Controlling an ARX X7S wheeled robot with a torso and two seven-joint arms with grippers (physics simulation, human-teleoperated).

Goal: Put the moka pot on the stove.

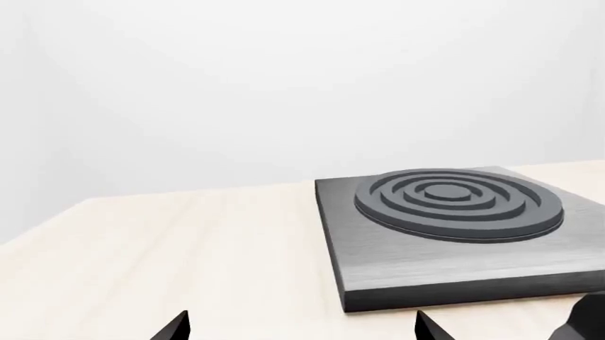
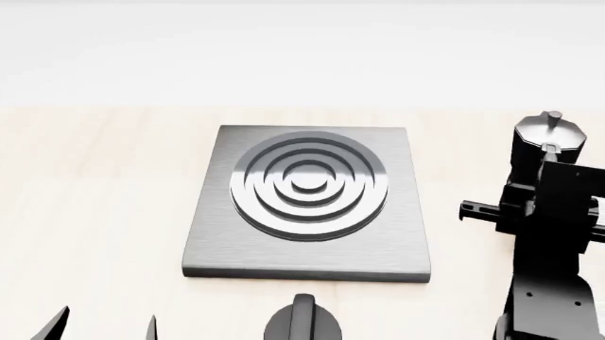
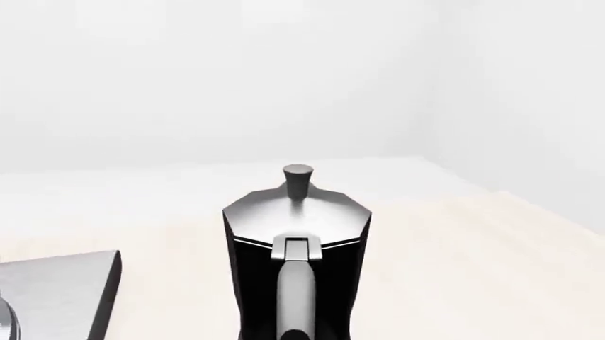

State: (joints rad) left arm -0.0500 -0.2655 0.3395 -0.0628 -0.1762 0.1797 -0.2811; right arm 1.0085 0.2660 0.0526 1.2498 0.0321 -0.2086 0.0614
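The moka pot (image 2: 545,136) stands on the table to the right of the stove (image 2: 307,248), apart from it. Up close, the moka pot (image 3: 296,219) shows its silvery lid and knob, with the slim handle facing the camera. My right gripper (image 3: 296,330) sits at that handle; its fingers close in around it and merge with the black body. The right arm (image 2: 553,241) covers the pot's lower half in the head view. My left gripper (image 1: 300,329) is open over bare table in front of the stove (image 1: 454,262), holding nothing.
A short black round knob (image 2: 304,322) with a raised ridge lies just in front of the stove's near edge, between the arms; its edge also shows as a knob (image 1: 588,319) in the left wrist view. Light wooden table (image 2: 95,198) surrounds the stove.
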